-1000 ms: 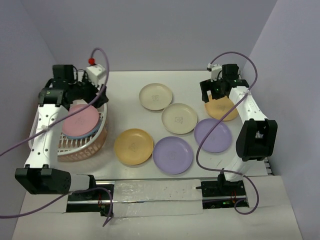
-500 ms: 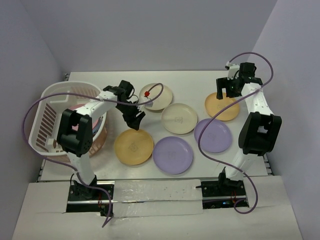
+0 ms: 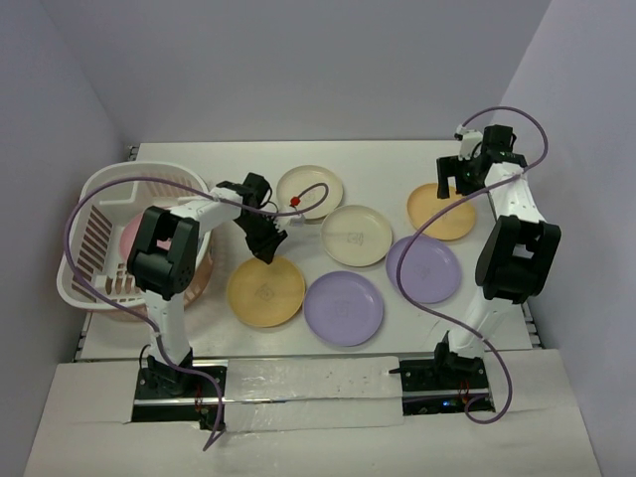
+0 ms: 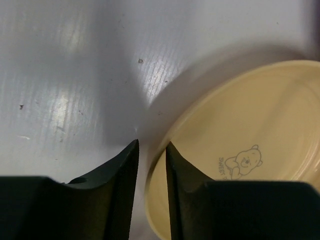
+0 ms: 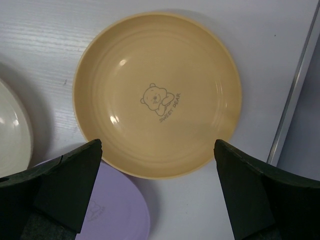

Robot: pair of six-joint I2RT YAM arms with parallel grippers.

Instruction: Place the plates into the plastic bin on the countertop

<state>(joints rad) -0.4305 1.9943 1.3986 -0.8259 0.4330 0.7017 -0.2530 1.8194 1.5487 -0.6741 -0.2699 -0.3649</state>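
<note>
The left end effector (image 4: 151, 146) stood low at the far rim of the near yellow plate (image 3: 265, 290), its jaws drawn narrow, one finger outside on the tabletop (image 3: 388, 159) and the other inside the dish; the rim lay in the gap, but whether the pads truly pinched it could not be told; the step in hand looked to be the grasp of that plate for the bin (image 3: 94, 238), which sat at the left of the tabletop, close by, with a pink plate (image 3: 129, 234) in it; to do it well, the jaws should probably seat deep over the rim before any lift, since a shallow plastic lip would likely slip from a tip-only grip; the lift should likely go straight up, clear of the lilac plate (image 3: 343, 306) just beside it, then over the bin's wall; the right end effector (image 5: 157, 150) hung wide open above the far-right yellow plate (image 5: 157, 95), gripping nothing.
</note>
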